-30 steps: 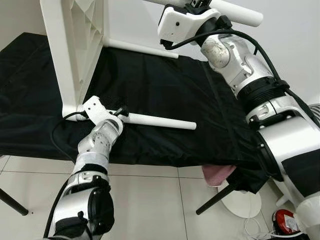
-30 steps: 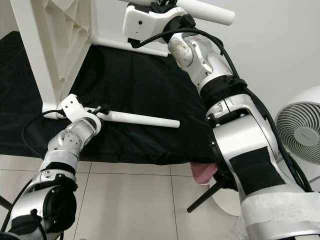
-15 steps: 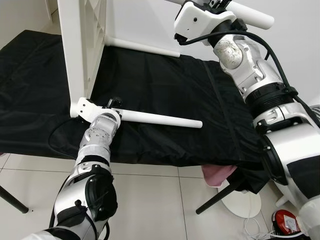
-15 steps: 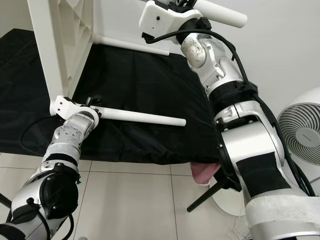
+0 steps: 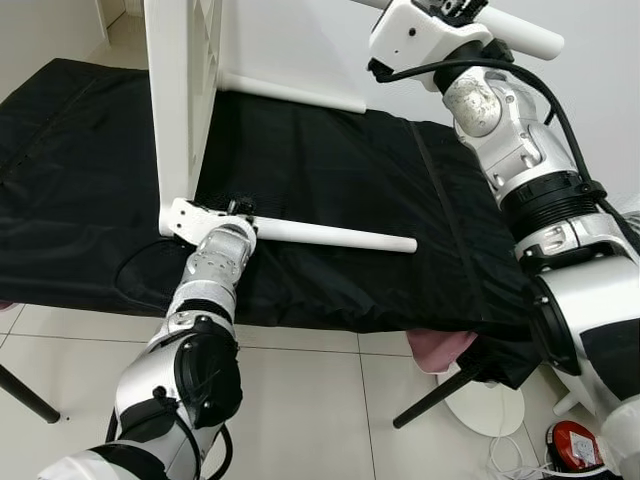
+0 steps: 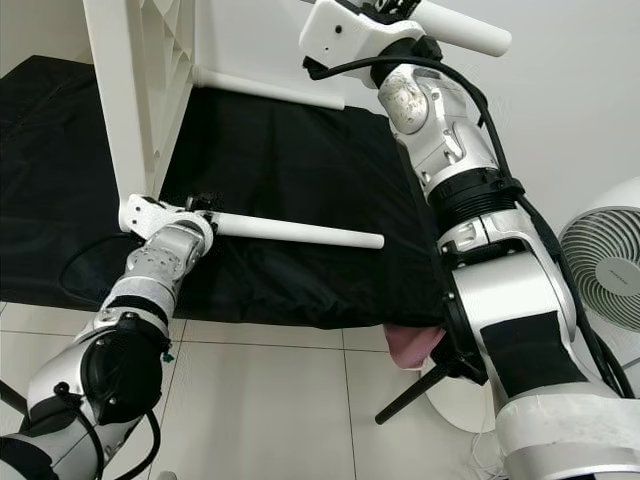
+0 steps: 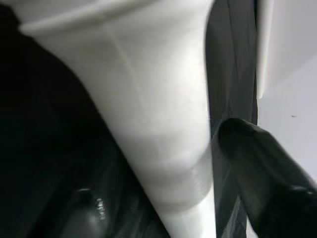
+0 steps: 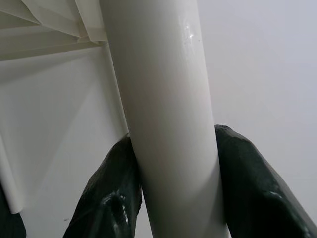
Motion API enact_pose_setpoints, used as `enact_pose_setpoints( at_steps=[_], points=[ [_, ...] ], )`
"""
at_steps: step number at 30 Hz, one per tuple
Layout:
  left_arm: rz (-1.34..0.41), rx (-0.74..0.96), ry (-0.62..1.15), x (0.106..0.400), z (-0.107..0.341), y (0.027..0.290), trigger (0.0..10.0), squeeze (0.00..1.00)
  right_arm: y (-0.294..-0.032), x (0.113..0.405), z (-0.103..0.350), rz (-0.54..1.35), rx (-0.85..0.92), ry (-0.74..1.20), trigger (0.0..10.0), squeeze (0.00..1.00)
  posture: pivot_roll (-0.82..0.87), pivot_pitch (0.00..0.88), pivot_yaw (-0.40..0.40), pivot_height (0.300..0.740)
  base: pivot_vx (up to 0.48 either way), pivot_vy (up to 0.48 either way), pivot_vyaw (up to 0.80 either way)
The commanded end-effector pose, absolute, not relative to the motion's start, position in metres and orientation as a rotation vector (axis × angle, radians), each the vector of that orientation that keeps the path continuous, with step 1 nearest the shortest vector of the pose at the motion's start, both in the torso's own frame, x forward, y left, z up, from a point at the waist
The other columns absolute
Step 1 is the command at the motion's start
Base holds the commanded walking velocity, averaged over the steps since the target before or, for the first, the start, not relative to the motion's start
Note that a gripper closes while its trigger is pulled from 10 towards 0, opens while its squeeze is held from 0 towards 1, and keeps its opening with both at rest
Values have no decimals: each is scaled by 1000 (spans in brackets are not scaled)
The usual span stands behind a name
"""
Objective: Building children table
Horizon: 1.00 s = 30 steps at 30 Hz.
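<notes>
The white children's table top point(image 5: 180, 100) stands on its edge on the black cloth point(image 5: 330, 170), with its legs sticking out sideways to the right. My left gripper point(image 5: 238, 208) is open around the lower near leg point(image 5: 340, 237), right at its base by the table top's corner. In the left wrist view this leg point(image 7: 158, 124) sits against a black finger point(image 7: 257, 163). High up, my right gripper point(image 6: 395, 8) is shut on the upper leg point(image 5: 525, 35); both fingers point(image 8: 109, 198) clamp the leg point(image 8: 168, 124). Another leg point(image 5: 300, 92) lies along the far side.
The black cloth covers a low stand with dark legs point(image 5: 430, 400), and its front edge hangs over a tiled floor point(image 5: 300, 400). A pink object point(image 5: 440, 348) hangs under the cloth's right corner. A white fan point(image 6: 605, 265) and a red item point(image 5: 570, 445) sit at the right.
The table top and its legs have shifted to the right across the cloth. My right gripper moved right with it and kept its hold; the left stayed about where it was.
</notes>
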<state>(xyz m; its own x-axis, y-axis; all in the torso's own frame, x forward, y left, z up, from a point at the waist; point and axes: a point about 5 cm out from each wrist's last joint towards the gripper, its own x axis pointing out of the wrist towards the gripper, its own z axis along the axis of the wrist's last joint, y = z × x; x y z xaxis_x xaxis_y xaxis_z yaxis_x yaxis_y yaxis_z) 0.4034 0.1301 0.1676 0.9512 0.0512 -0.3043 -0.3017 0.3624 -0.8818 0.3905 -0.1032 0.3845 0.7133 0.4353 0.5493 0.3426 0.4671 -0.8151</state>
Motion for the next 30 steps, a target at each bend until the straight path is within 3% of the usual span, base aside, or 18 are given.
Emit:
enact_pose_setpoints(
  at_steps=[1, 16, 22, 30],
  points=[
    [-106, -1193, 65, 414, 220, 97, 0, 0, -118, 377, 416, -48, -858, -930, 0, 0, -44, 0, -92, 740, 0, 0, 0],
    [-169, -1187, -37, 420, 243, 101, 0, 0, -119, 370, 420, -55, -780, -949, 0, 0, -52, 0, -90, 740, 0, 0, 0],
    [-190, -1122, -179, 421, 274, 121, 0, 0, -126, 363, 420, -92, -752, -962, 0, 0, -49, 0, -93, 740, 0, 0, 0],
    [-228, -997, -414, 406, 338, 149, 0, 0, -163, 349, 400, -239, -766, -903, 0, 0, -14, 0, -129, 740, 0, 0, 0]
  ],
)
